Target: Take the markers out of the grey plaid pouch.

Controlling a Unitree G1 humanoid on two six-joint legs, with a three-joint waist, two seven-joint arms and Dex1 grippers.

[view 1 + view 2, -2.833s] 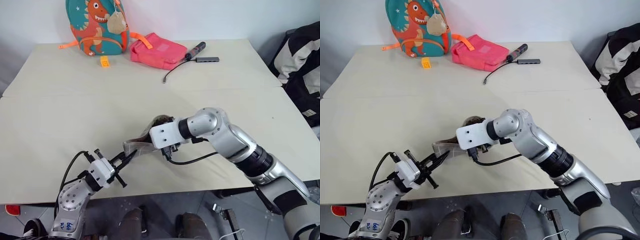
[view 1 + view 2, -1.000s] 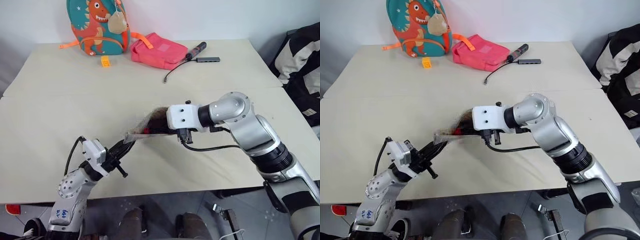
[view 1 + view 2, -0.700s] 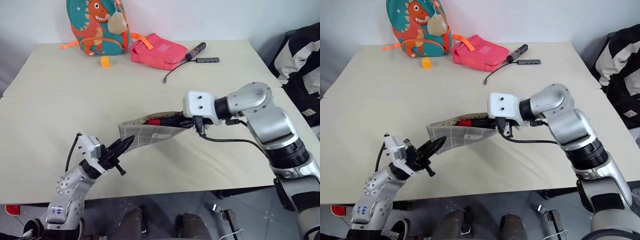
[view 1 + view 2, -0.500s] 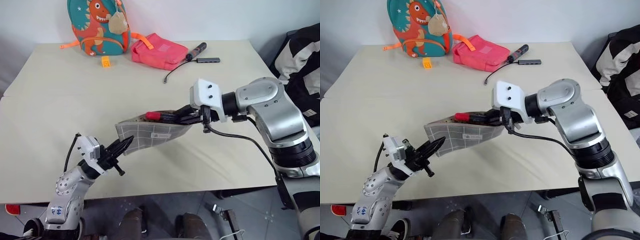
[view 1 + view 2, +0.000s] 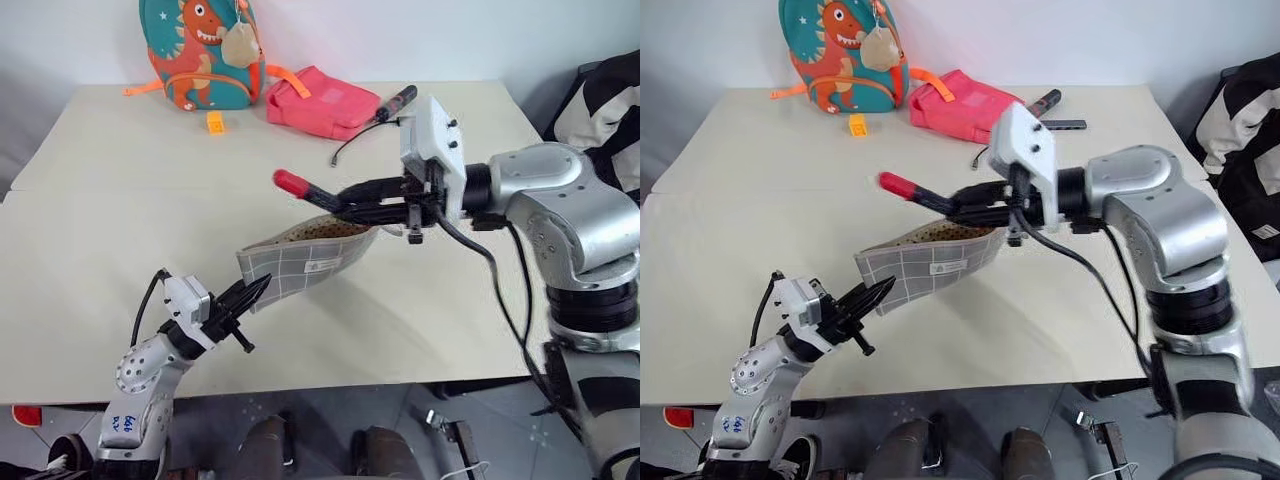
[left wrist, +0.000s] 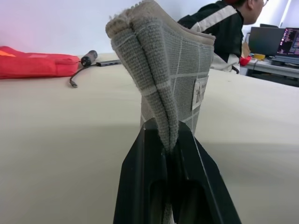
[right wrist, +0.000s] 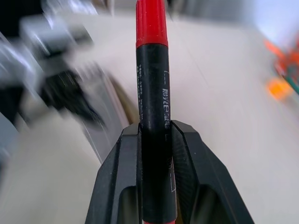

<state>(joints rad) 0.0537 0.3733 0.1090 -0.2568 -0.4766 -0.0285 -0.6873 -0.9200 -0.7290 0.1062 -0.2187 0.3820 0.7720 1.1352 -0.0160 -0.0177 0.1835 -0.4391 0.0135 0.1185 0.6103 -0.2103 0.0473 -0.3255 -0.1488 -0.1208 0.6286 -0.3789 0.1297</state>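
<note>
right gripper [image 5: 345, 203] around red-tipped marker [image 5: 315, 193]

I saw the pouch [image 6: 173, 79] was coarse woven cloth, the marker [image 7: 153, 112] glossy smooth plastic; the tabletop [image 5: 120, 210] looked matt and smooth, and my claws' fingers [image 7: 187, 168] were matt black plastic.

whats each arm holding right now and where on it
Right gripper clamps the red-capped marker by its dark barrel; left gripper pinches the grey plaid pouch at one corner.
</note>
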